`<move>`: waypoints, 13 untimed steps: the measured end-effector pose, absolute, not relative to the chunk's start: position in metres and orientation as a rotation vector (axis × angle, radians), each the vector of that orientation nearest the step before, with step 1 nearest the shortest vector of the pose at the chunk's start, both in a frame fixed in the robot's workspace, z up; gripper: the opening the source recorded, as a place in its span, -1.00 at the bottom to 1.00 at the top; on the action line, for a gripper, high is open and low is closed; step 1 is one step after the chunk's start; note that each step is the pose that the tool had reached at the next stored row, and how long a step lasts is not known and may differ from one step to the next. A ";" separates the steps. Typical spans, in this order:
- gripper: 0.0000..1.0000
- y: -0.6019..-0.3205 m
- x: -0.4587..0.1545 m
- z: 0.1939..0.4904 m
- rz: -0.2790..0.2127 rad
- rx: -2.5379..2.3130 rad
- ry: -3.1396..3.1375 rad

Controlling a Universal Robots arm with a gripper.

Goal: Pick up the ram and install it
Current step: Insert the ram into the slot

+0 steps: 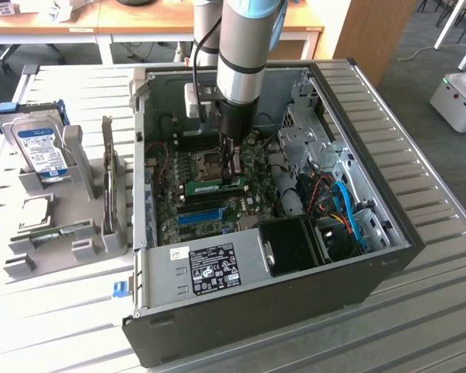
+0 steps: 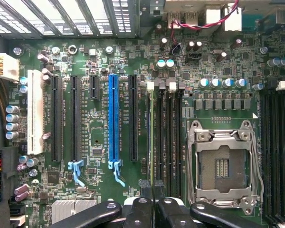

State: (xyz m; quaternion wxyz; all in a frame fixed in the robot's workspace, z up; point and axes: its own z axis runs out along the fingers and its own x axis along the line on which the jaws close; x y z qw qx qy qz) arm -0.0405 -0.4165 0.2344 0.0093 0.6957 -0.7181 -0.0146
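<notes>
one silver-grey robot arm (image 1: 245, 54) reached straight down into the open dark grey pc case (image 1: 295, 303), which lay on its side on the slatted metal table (image 1: 427, 311). black gripper (image 1: 234, 172) sat right over the green motherboard (image 2: 97, 137), tips down at the ram (image 1: 210, 186). ram = long thin green stick with dark chips, standing on edge in the memory slot row, between the long blue expansion slot (image 2: 114, 118) and the square silver cpu socket (image 2: 223, 166), parallel to the blue slot. in the wrist view it was just a thin pale edge running to the tips. fingers (image 2: 145, 187) were narrow, drawn nearly together, at one end of the stick. couldn't tell whether they pinched the board's top edge or only rested on it. couldn't tell if the stick was fully seated either. outside the case, at the exterior view's left, a grey moulded parts holder (image 1: 81, 167) carried a silver hard drive with a blue-white label (image 1: 40, 148) upright. a second green stick (image 1: 53, 235) lay flat lower in it, well apart from the gripper. black fan shroud (image 1: 291, 245) and blue cables (image 1: 348, 206) sat in the case at the exterior view's right.
</notes>
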 end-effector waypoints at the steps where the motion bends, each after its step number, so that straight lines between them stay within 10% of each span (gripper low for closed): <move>1: -0.76 -0.417 -0.041 0.234 -0.046 2.173 -2.243; 13: -0.76 -0.416 -0.040 0.233 -0.048 2.174 -2.244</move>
